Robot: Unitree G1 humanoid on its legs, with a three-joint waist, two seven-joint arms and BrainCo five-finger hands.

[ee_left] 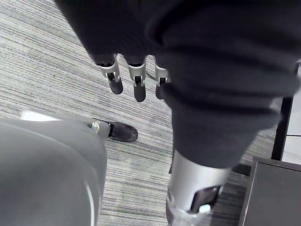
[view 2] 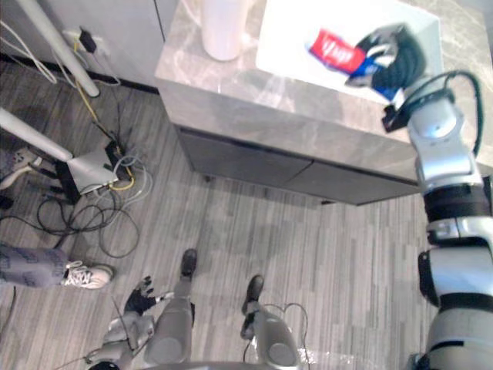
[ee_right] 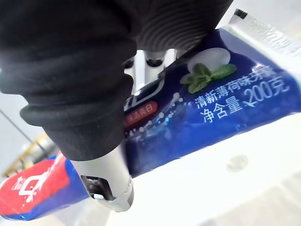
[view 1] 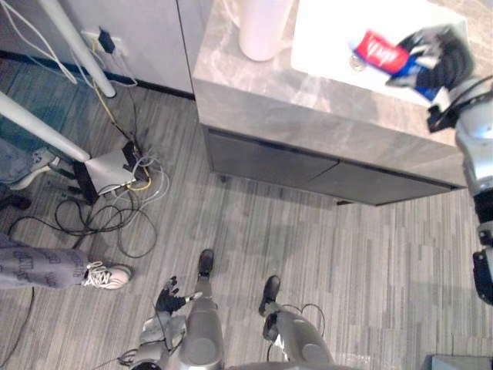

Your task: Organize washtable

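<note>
A toothpaste tube [view 1: 380,51], red at one end and blue along its body [ee_right: 211,103], hangs over the white sink basin [view 1: 331,38] set in the grey marble washtable [view 1: 308,100]. My right hand [view 1: 443,58] is shut on the tube's blue end, and its thumb [ee_right: 106,183] crosses the front of the tube. The right hand [view 2: 397,50] is above the basin's right side. Down by my side near the floor hangs my left hand [view 1: 168,297], with its fingers [ee_left: 136,80] straight and holding nothing.
A white cylinder [view 1: 262,27] stands on the counter left of the basin. Dark cabinet drawers [view 1: 308,166] sit under the counter. On the floor at left are a power box with tangled cables [view 1: 112,171], white poles [view 1: 46,123] and a person's shoe [view 1: 108,275].
</note>
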